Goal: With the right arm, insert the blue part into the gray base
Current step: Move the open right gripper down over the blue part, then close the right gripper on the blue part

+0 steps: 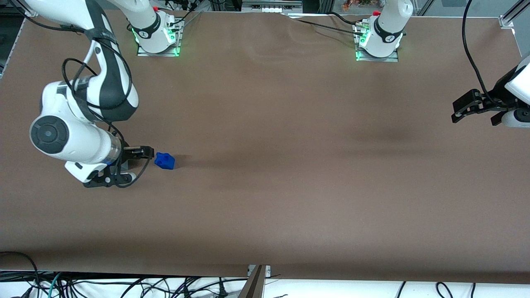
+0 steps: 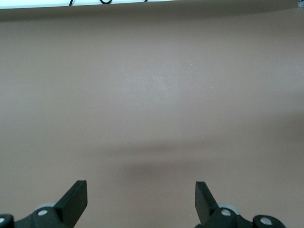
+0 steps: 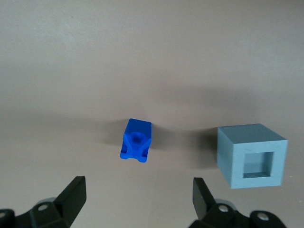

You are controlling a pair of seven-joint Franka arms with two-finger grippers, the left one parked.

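Note:
The blue part (image 3: 136,140) lies on the brown table, a small gap away from the gray base (image 3: 251,156). The base's square socket (image 3: 259,165) shows open and empty. My right arm's gripper (image 3: 137,191) hovers above the table, open and empty. The blue part lies just ahead of the gap between the fingers, not between them. In the front view the blue part (image 1: 165,160) sits beside the gripper (image 1: 140,153), toward the working arm's end of the table. The gray base is hidden under the arm there.
The brown table cover (image 1: 290,165) stretches wide toward the parked arm's end. Two arm bases (image 1: 157,35) (image 1: 379,39) stand at the edge farthest from the front camera. Cables (image 1: 124,285) hang along the nearest edge.

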